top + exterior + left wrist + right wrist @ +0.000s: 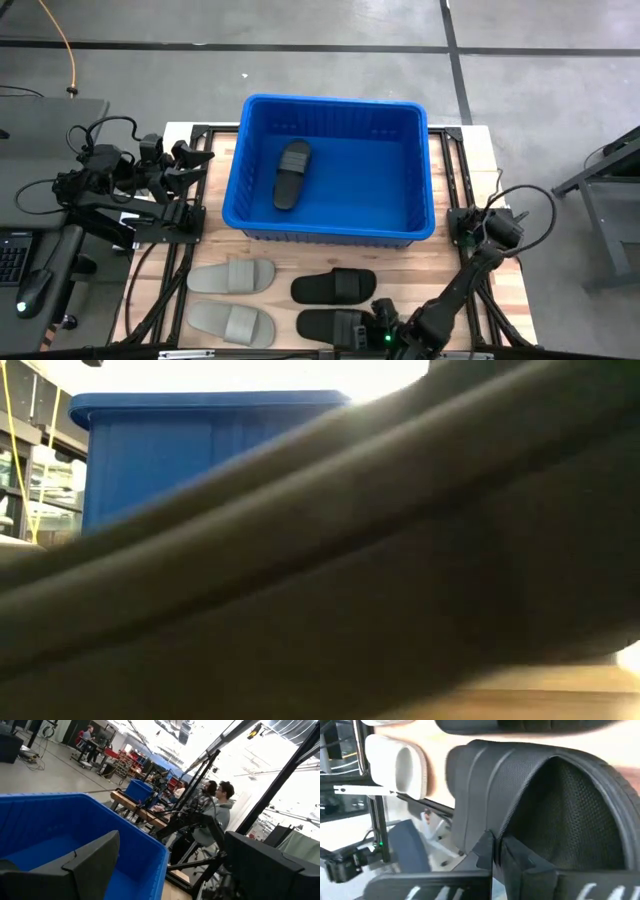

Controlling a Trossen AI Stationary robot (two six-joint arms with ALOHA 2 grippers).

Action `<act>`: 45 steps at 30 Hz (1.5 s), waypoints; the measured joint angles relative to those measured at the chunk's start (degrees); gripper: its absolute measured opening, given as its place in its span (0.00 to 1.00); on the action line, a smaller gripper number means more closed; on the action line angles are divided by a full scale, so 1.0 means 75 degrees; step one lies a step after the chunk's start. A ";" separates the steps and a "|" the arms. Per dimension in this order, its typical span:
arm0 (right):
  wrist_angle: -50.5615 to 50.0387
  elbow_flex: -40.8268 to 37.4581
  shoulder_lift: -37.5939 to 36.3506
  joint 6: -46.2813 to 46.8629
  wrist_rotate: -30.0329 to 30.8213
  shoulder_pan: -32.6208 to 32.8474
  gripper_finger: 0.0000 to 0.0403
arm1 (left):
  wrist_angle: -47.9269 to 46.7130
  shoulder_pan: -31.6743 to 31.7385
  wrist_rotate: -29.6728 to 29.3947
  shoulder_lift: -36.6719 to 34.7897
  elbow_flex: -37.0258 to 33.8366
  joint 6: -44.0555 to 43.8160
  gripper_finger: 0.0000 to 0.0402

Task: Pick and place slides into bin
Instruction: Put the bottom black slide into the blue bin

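The blue bin [380,170] stands at the table's far middle, and one black slide [292,175] lies flat on its floor. On the wood in front of it lie two grey slides [232,277] [232,322] and a black slide [335,287]. My right gripper [372,322] is at the near edge, shut on the nearest black slide [330,325], which fills the low view [350,580]. My left gripper [200,165] stands open, beside the bin's left wall and holding nothing. My right gripper [493,851] pinches the edge of the black slide's strap [490,827] between its two fingers, one on the strap's smooth outer face, the other on its mesh-lined inner side. The fingers slant down from the table's right. The slide sits tilted; whether its low end rests on the table I cannot tell.
The bin [60,820] takes up most of the table's far half. Black frame bars [450,180] run along both sides of the table. A black slide [402,765] lies just beyond the held one. People sit in the room behind [220,795].
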 joint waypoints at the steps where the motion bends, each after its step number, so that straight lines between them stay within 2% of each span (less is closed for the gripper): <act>1: -0.0415 0.0293 0.0000 -0.0076 -0.0012 0.0021 0.00 | 0.0000 0.0002 0.0001 -0.0002 0.0000 0.0000 0.87; 6: -0.2109 0.1814 -0.0015 -0.0887 -0.0023 0.0048 0.00 | -0.0008 0.0000 0.0029 -0.0003 0.0000 0.0000 0.87; 12: -0.3217 0.3566 -0.0026 -0.2268 -0.0079 -0.0092 0.00 | -0.0066 0.0000 0.0245 -0.0003 0.0000 -0.0267 0.87; 21: -0.4480 0.5573 -0.0026 -0.3990 -0.1116 -0.0714 0.00 | -0.0623 0.0000 0.0912 0.0000 0.0000 -0.1041 0.87; 27: -0.4428 0.5631 -0.0274 -0.4786 -0.2201 -0.1153 0.00 | -0.0903 0.0000 0.1901 0.0003 0.0000 -0.1497 0.87; 36: -0.3999 0.5663 -0.0397 -0.6303 -0.3092 -0.1925 0.00 | -0.0890 0.0000 0.4664 0.0389 0.0003 -0.2172 0.87; 39: -0.3821 0.5663 -0.0425 -0.6799 -0.3127 -0.2314 0.00 | -0.0857 0.0000 0.5113 0.0732 0.0003 -0.2349 0.87; 45: -0.3639 0.5663 -0.0428 -0.7826 -0.3187 -0.3056 0.00 | -0.0819 0.0000 0.5466 0.1454 0.0003 -0.2025 0.87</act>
